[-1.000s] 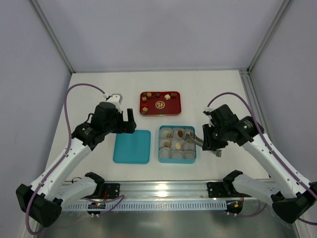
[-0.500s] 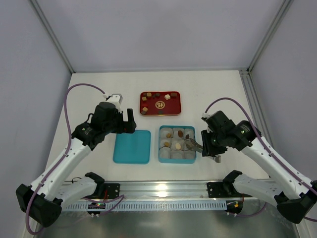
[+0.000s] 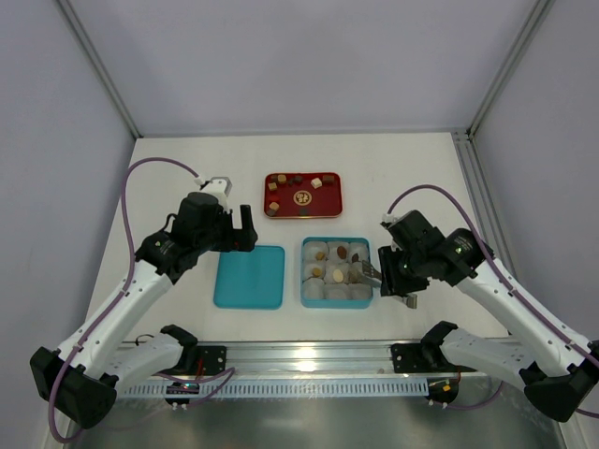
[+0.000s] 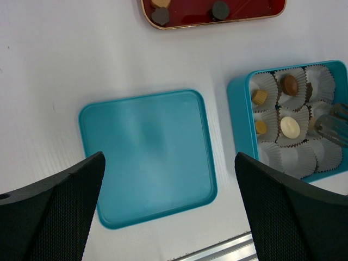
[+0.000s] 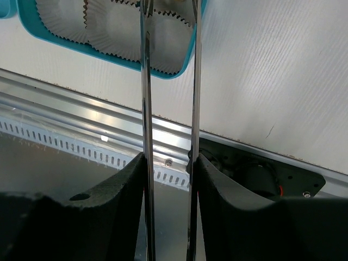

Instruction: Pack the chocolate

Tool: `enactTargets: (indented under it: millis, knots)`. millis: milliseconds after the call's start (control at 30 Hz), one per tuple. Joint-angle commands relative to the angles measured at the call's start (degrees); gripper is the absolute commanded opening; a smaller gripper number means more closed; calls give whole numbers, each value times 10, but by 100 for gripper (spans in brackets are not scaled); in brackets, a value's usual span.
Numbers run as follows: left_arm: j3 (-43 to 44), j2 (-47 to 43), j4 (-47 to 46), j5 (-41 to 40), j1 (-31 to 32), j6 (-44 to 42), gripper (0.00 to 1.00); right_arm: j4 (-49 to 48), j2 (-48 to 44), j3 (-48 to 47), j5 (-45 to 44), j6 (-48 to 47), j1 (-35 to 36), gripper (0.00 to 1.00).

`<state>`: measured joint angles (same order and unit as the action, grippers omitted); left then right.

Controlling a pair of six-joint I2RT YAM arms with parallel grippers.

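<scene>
Several small brown and tan chocolate pieces (image 3: 281, 178) lie on the red tray (image 3: 337, 196). More chocolate (image 4: 290, 85) sits in white paper cups inside the teal box (image 3: 304, 273). My right gripper (image 3: 389, 274) is shut on metal tongs (image 5: 144, 81). The tong tips (image 4: 334, 122) hang over the box's right column beside a brown piece (image 4: 312, 125). In the right wrist view the tips run out of the top of the picture. My left gripper (image 4: 168, 179) hovers open above the teal lid (image 4: 147, 157), holding nothing.
The teal lid (image 3: 250, 277) lies flat just left of the box. The red tray (image 4: 217, 19) sits beyond both. A metal rail (image 5: 81, 114) runs along the table's near edge, close under the box's front wall (image 5: 179, 68). Empty paper cups (image 5: 109, 22) fill the box's front row.
The right arm has drawn slightly toward the near edge, carrying the tong tips from the box's back right cup to its middle right. The left arm has not moved.
</scene>
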<state>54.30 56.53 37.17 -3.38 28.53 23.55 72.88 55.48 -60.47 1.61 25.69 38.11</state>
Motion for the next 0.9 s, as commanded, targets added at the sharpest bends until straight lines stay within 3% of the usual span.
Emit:
enactTargets:
  millis: [0,367,667,867]
  knots:
    - [21,1,-3,5,1,-6,100,-3,-8,-11,-9,7,6,43]
    - [22,3,-4,2,0,-6,100,-40,37,-102,9,-16,7,43]
    - [21,4,-3,-1,0,-5,100,-148,264,-291,3,-96,-14,43]
    - [19,0,-3,-10,0,-6,100,-138,431,-409,-10,-129,-19,42]
